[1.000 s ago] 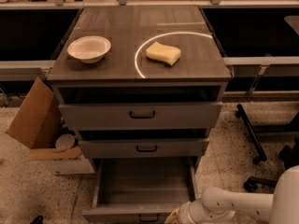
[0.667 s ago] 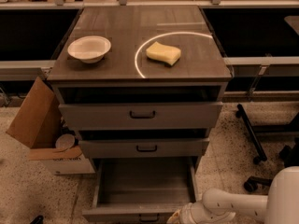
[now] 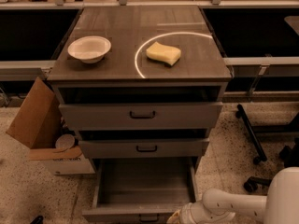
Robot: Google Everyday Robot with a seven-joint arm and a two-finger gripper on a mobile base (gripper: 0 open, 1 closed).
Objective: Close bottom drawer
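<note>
The bottom drawer (image 3: pixel 140 190) of the grey cabinet is pulled far out, its inside empty, its narrow front panel (image 3: pixel 126 214) at the bottom edge of the camera view. My white arm comes in from the lower right. My gripper (image 3: pixel 177 217) is at the right end of that front panel, mostly cut off by the frame's edge. The middle drawer (image 3: pixel 145 148) and the top drawer (image 3: pixel 140 115) stand slightly out, each with a black bar handle.
A white bowl (image 3: pixel 89 48) and a yellow sponge (image 3: pixel 163 53) lie on the cabinet top. An open cardboard box (image 3: pixel 39 125) stands on the floor at the left. A chair base with castors (image 3: pixel 254 139) is at the right.
</note>
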